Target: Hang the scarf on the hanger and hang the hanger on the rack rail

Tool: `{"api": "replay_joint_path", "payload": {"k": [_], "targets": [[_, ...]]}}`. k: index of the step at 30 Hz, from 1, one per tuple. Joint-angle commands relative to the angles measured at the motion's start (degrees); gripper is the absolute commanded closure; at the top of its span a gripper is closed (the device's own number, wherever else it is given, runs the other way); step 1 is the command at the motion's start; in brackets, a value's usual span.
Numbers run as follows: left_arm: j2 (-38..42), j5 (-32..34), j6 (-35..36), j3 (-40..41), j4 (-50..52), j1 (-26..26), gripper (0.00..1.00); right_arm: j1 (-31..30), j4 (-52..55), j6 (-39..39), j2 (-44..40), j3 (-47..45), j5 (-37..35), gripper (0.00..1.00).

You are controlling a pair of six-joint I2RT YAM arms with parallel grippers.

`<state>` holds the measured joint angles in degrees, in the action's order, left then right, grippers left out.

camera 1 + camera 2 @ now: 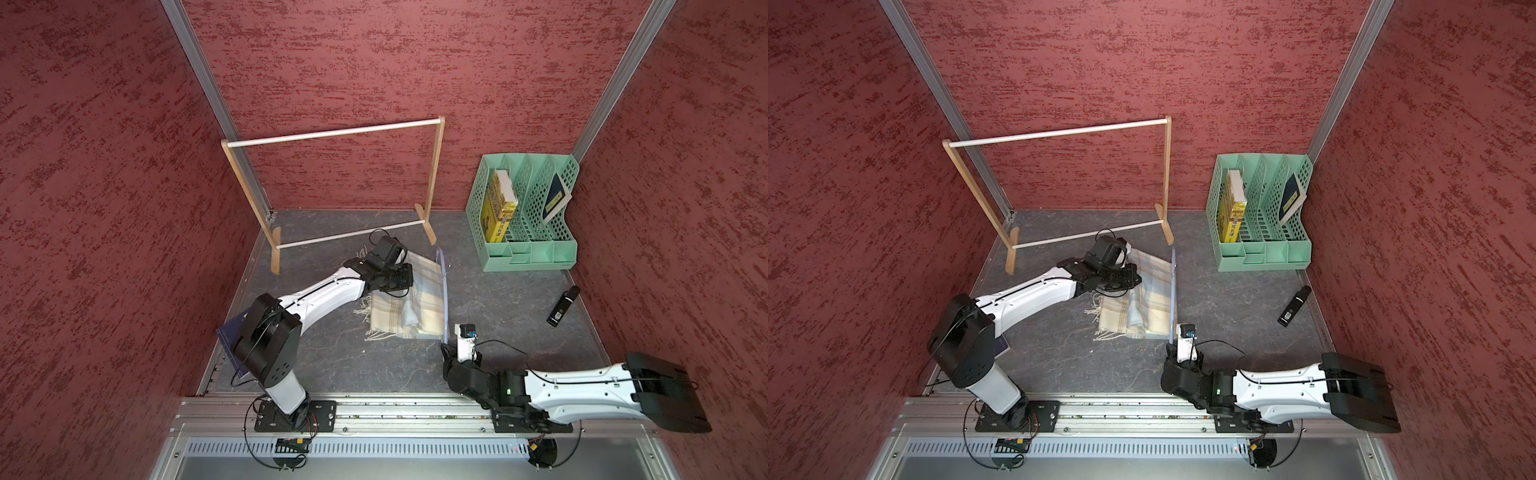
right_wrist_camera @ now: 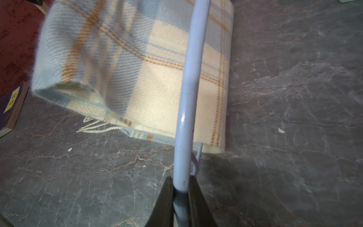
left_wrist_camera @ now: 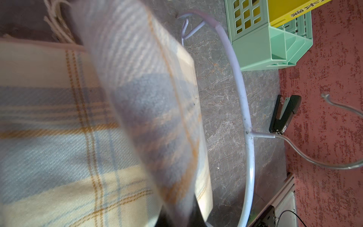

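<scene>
Watching the scarf [image 1: 409, 307] first: it lies folded mid-scene on the dark tabletop [image 1: 374, 365], with its fringe [image 1: 361, 307] trailing toward the left arm's side. The left end effector [image 1: 395, 276] sits over its far corner, closed on a fold of plaid. We see that fold lifted clear of the flat layers in the right wrist view.

Just beside the scarf's other long edge stands the hanger [image 1: 446, 299], up on edge. The right end effector [image 2: 181, 188] is clamped on the near end of its pale-blue rod, one dark finger on each side.

Further out, the wooden rack [image 1: 332, 133] stands behind the left wrist, its low rod close by. The green file organiser [image 1: 523, 257], with a yellow book [image 1: 498, 212] in it, fills the far corner, and a black stapler [image 1: 562, 307] lies well apart by the wall. A dark book [image 2: 9, 106] lies under the left arm.

In both top views the left wrist hides its own fingers. The left wrist view alone gives us the hanger's wire hook [image 3: 314, 155], curving away from the scarf. The right wrist view alone shows us the slim lower bar passing under the cloth's edge.
</scene>
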<state>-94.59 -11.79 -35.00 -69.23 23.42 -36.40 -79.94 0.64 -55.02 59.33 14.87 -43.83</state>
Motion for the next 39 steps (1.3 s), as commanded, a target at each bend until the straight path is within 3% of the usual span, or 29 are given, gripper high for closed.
{"api": "replay_joint_path", "payload": {"k": [1, 7, 16, 23, 31, 39], "targets": [[1.21, 2.3, 3.21, 1.66, 2.23, 2.44, 1.0, -0.1, -1.52, 1.48, -2.66, 0.63, -2.42, 1.0], [1.67, 3.77, 5.19, 3.16, 1.88, 5.05, 1.0, -0.04, -5.37, 8.84, -4.45, 1.25, -0.14, 1.0], [3.99, 7.06, 8.09, 3.04, 5.82, 5.75, 1.0, 0.01, 0.62, 2.65, 1.12, 3.82, -3.6, 1.0], [6.55, 6.87, 8.37, 4.43, 5.38, 6.18, 1.0, -0.04, -6.26, 9.38, 6.32, 6.41, -1.35, 1.0], [6.93, 5.99, 7.98, 4.24, 4.3, 5.64, 1.0, -0.05, -20.77, 19.43, 6.64, 4.11, 6.88, 1.0], [7.97, 6.06, 7.98, 4.37, 4.19, 5.72, 1.0, -0.04, -25.87, 20.48, 10.38, 3.47, 8.78, 1.0]]}}
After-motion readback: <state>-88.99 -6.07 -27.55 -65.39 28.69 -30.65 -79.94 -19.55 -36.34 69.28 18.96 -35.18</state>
